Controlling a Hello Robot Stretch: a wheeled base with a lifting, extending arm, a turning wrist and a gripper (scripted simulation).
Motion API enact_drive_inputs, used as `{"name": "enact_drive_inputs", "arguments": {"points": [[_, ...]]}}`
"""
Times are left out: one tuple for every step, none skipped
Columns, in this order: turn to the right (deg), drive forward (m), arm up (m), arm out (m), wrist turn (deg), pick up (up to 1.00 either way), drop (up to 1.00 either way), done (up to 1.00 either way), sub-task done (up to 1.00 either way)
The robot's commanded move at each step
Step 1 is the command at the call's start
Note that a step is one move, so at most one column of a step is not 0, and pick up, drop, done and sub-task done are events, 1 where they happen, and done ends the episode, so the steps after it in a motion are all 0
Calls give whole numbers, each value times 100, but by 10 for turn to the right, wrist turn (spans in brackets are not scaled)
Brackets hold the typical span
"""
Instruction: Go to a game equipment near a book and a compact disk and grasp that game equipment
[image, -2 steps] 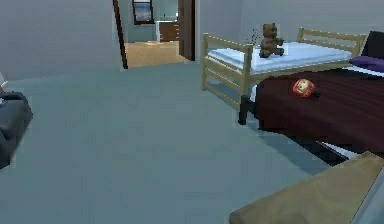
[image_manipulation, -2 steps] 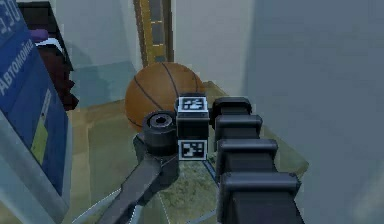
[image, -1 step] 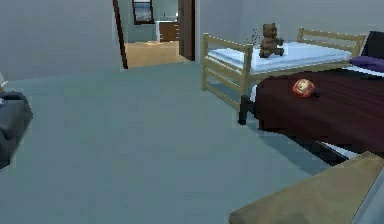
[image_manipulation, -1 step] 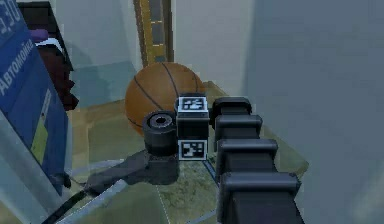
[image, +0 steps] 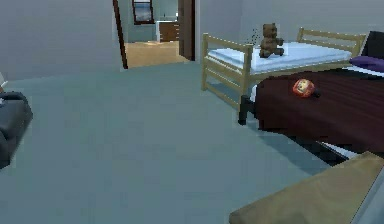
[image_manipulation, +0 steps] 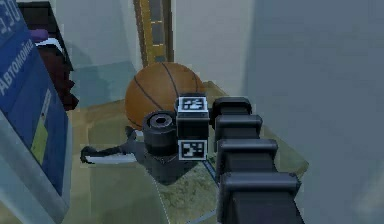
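Sitting near the end effector (image_manipulation: 92, 155), whose hold I cannot tell, is an orange dark-seamed basketball (image_manipulation: 165, 92)

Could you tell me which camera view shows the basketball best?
The arm side view: the orange basketball sits on the tabletop beyond the end effector. The forward view faces beds and a doorway instead.

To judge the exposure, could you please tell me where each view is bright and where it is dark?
Forward view: brightest through the doorway, dark on the maroon bedspread. Arm side view: the basketball is well lit, the arm nearly black.
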Motion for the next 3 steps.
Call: {"name": "enact_drive_inputs", "arguments": {"points": [[0, 0, 0, 0, 330, 0, 0, 0, 0], [0, 0, 0, 0, 0, 100, 0, 0, 0], [0, 0, 0, 0, 0, 0, 0, 100, 0]]}}
